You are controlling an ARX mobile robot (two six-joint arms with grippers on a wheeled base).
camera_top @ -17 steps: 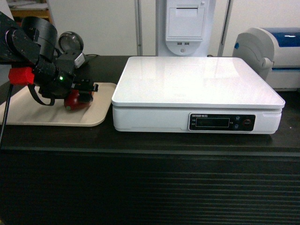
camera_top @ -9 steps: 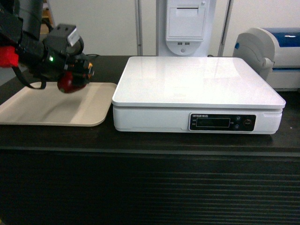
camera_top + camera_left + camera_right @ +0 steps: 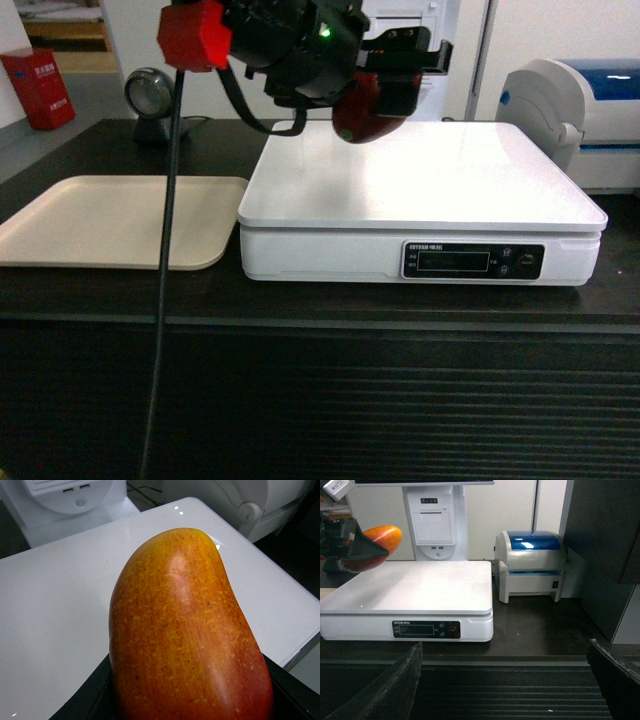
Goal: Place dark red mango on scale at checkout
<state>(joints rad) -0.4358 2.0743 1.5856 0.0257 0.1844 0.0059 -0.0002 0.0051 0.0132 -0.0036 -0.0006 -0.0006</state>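
My left tool (image 3: 385, 100) is clamped on the mango (image 3: 362, 112), held above the scale (image 3: 420, 185). Only lowering and release remain.

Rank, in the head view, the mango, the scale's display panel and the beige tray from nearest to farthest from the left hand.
1. The dark red mango, gripped in the left hand, above the scale.
2. The display panel, on the scale's front, below and right of the hand.
3. The beige tray, on the counter far to the left.
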